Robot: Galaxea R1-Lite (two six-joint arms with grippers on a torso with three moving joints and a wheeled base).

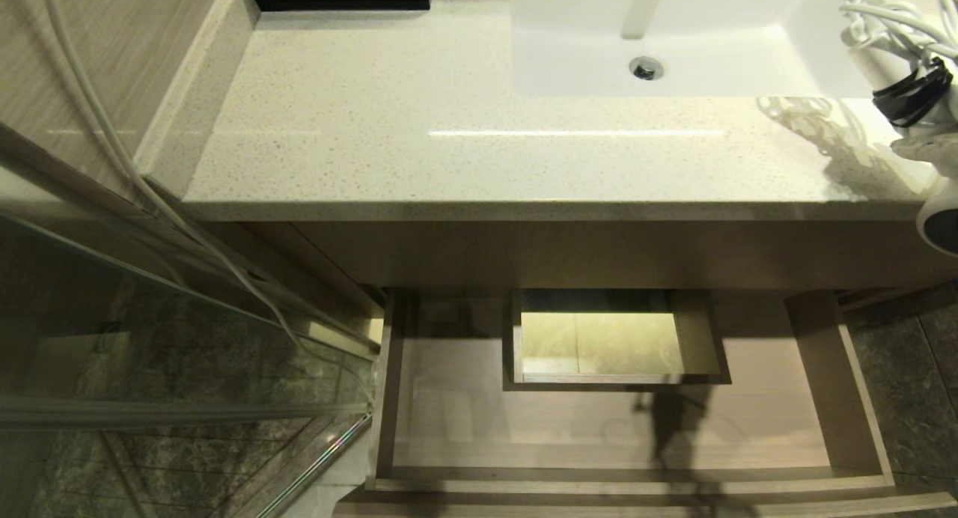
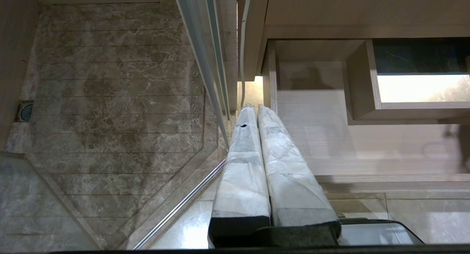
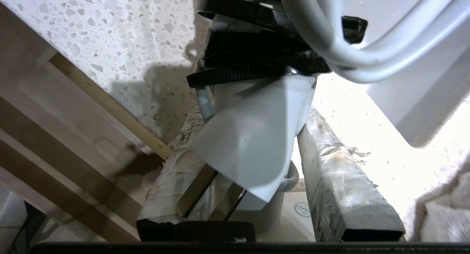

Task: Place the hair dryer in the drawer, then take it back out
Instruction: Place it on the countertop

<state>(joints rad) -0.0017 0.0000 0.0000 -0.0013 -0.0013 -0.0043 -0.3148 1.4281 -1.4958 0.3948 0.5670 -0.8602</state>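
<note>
Right wrist view: right tool [image 3: 257, 162] grips hair dryer [image 3: 253, 136] above countertop [image 3: 110, 44].

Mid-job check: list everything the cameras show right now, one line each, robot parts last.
hair dryer: one, white, at the head view's right edge above the counter corner, held by the right gripper
cord: one white bundle, dark strap round it, hanging over the basin's right side
plug: one, white, between the right gripper's fingers
drawer: one, light-brown wood grain, pulled open below the counter, nothing lying in it, boxed notch at its back
counter: one, pale speckled stone
basin: one, white, with drain and overflow hole
glass panel: one, clear, left of the drawer
left gripper: shut, parked low beside the drawer's left edge
right gripper: shut on the dryer
</note>
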